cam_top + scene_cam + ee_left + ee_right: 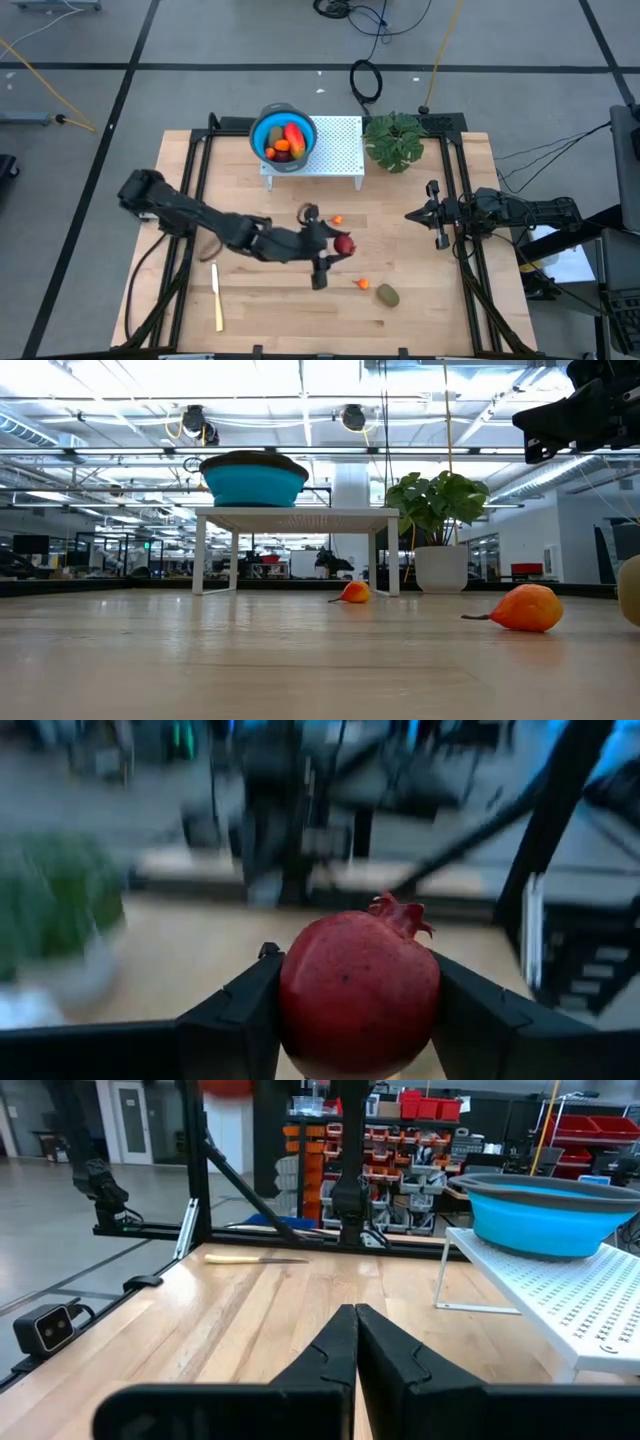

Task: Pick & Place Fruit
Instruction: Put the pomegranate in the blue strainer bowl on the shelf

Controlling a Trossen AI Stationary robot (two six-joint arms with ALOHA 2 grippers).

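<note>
My left gripper (338, 250) is over the middle of the table, shut on a dark red ball of fruit (358, 992) with a small crown. A blue bowl (283, 137) holding several fruit pieces stands on a white perforated stand (335, 150) at the far edge. Two tiny orange fruits (338, 220) (362, 284) and an olive-brown oval (388, 296) lie on the wood. My right gripper (432, 213) waits shut at the table's right side, touching nothing. My left gripper pinches the red ball by its two opposite sides (290, 1005) between its two fingers (245, 1015). The fingers reach in roughly level from the table's left. The ball is lifted clear of the table, its crown (400, 912) pointing up and away from the wrist.
A cream-yellow knife (216, 297) lies near the front left. A potted green plant (393, 140) stands to the right of the stand. Black frame rails (196, 170) run along the table's left and right sides. Bare wood lies between the stand and the loose fruit.
</note>
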